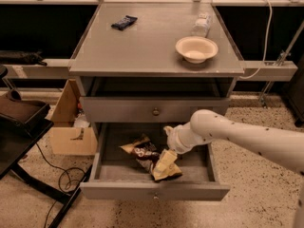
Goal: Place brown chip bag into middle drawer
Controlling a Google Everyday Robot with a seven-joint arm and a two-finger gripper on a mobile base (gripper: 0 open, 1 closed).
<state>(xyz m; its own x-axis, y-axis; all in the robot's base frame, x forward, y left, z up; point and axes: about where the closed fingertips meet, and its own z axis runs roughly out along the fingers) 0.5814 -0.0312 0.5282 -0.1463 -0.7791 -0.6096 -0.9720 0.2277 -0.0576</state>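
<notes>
The brown chip bag [145, 154] lies crumpled on the grey floor of the open middle drawer [154, 191], dark brown in the middle with pale yellow ends. My gripper [169, 147] is inside the drawer, directly above the bag's right end, at the tip of my white arm reaching in from the right. The gripper is close over the bag; I cannot tell whether it touches it.
The upper drawer [156, 111] sits just above my wrist. On the cabinet top [142, 46] are a small dark blue packet [124, 22], a cream bowl [196, 49] and a clear bottle [201, 24]. A cardboard box [69, 127] and black stand stand at left.
</notes>
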